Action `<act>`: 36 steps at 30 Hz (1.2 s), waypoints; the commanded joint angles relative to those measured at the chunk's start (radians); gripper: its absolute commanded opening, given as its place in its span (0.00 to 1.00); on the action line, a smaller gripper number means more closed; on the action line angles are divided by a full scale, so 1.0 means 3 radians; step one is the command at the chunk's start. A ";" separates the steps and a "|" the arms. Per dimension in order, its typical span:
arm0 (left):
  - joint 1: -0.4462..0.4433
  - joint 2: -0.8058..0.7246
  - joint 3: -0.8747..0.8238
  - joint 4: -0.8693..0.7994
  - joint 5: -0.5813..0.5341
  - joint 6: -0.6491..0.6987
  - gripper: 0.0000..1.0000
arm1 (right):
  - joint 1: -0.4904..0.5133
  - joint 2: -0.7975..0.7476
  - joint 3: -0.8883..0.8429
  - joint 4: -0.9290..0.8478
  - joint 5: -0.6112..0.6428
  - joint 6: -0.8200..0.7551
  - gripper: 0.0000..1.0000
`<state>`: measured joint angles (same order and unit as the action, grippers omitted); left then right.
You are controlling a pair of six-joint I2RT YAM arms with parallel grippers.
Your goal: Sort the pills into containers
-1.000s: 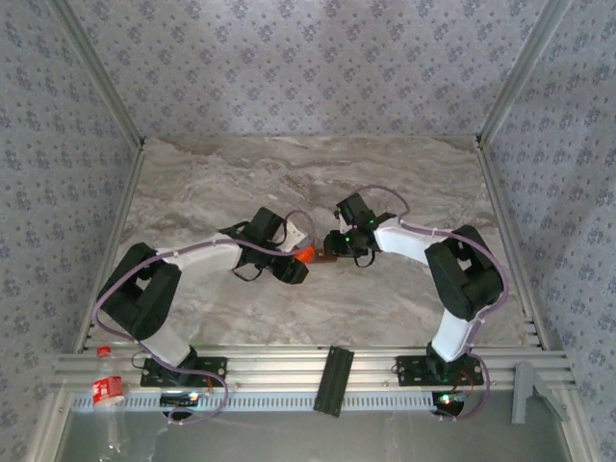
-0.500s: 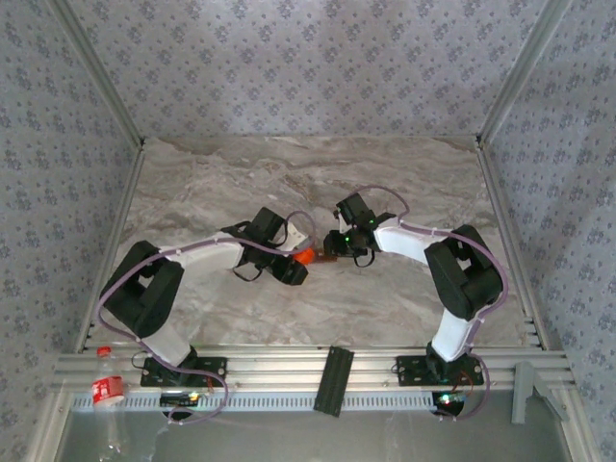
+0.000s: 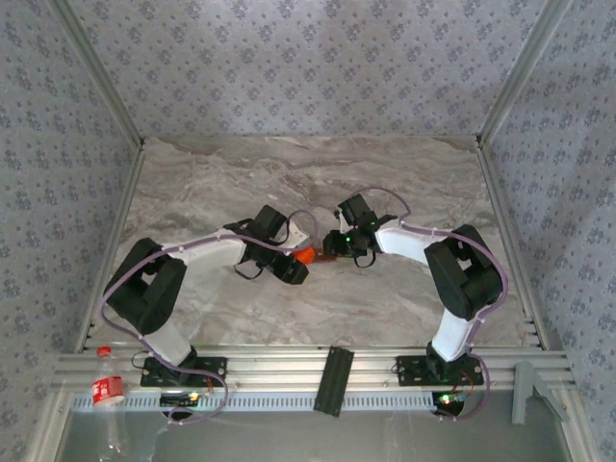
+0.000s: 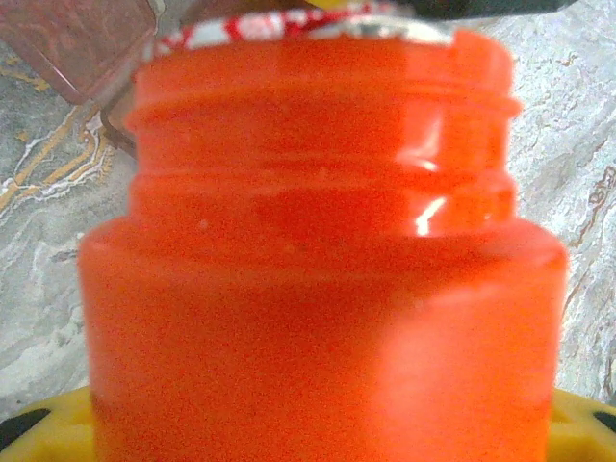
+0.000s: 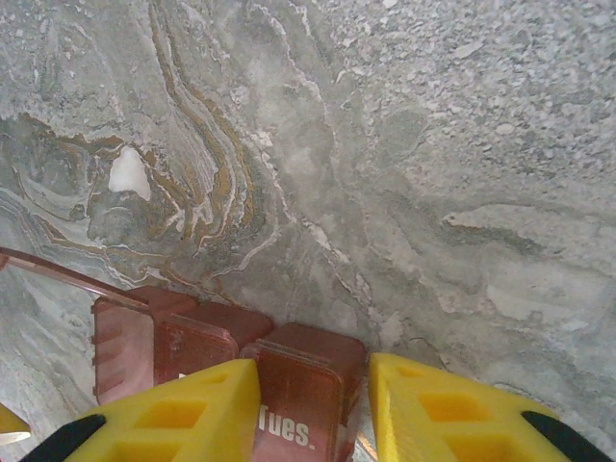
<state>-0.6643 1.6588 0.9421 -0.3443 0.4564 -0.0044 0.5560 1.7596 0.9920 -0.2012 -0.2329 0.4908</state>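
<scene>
- Left gripper (image 3: 295,264) is clamped around the body of the orange pill bottle (image 4: 318,289), yellow pads hugging it low, at 6 o'clock in the wrist view.
- The cap is off, the threaded neck bare, and the mouth is tipped toward 3 o'clock in the overhead view.
- Right gripper (image 5: 308,409) is closed in on the pill organiser (image 5: 202,346), one yellow finger either side of the Tues. compartment (image 5: 308,371).
- The organiser lies flat mid-table on the marble table (image 5: 433,144), just at 3 o'clock of the bottle's mouth; from the left wrist it peeks in at 11 o'clock.
- The pills I cannot pick out; my guess is they are inside the bottle.
- Handling call: the organiser looks like thin, stiff, light plastic that would skid on polished stone, so pinning it across its narrow sides is the place.
- The bottle is rigid and glossy, likely slippery; grip the wide body below the shoulder, never the threads.
- Pills that small would bounce and roll, so pour gently and low rather than pinch.
</scene>
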 commanded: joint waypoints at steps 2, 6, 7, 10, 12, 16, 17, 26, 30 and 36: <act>-0.0029 0.0101 0.0178 -0.0234 0.0044 0.0120 0.00 | -0.0012 0.0063 -0.0099 -0.0128 0.0045 0.0056 0.38; -0.0030 0.0194 0.0268 -0.0387 0.0028 0.0154 0.00 | -0.0011 0.0058 -0.0105 -0.0115 0.0046 0.0065 0.38; -0.0028 0.0209 0.0277 -0.0401 0.0028 0.0162 0.00 | -0.0013 0.0056 -0.0110 -0.0113 0.0048 0.0067 0.38; -0.0031 0.0237 0.0298 -0.0417 0.0019 0.0161 0.00 | -0.0016 0.0051 -0.0116 -0.0104 0.0045 0.0072 0.38; -0.0030 0.0248 0.0311 -0.0415 -0.0001 0.0163 0.00 | -0.0011 0.0051 -0.0116 -0.0105 0.0048 0.0073 0.38; -0.0028 0.0268 0.0334 -0.0412 -0.0059 0.0145 0.00 | -0.0012 0.0051 -0.0124 -0.0097 0.0047 0.0077 0.38; -0.0030 0.0274 0.0341 -0.0417 -0.0068 0.0146 0.00 | -0.0012 0.0051 -0.0125 -0.0098 0.0046 0.0080 0.38; -0.0030 0.0391 0.0487 -0.0590 -0.0211 0.0170 0.00 | -0.0010 0.0056 -0.0122 -0.0099 0.0042 0.0087 0.38; -0.0025 0.0438 0.0563 -0.0705 -0.0286 0.0199 0.00 | -0.0006 0.0063 -0.0121 -0.0087 0.0043 0.0094 0.38; -0.0017 0.0450 0.0599 -0.0766 -0.0343 0.0217 0.00 | -0.0001 0.0062 -0.0144 -0.0076 0.0035 0.0107 0.38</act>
<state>-0.6640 1.7893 1.0916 -0.5316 0.3664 0.0380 0.5541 1.7592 0.9794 -0.1749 -0.2436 0.5095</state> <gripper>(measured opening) 0.551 0.380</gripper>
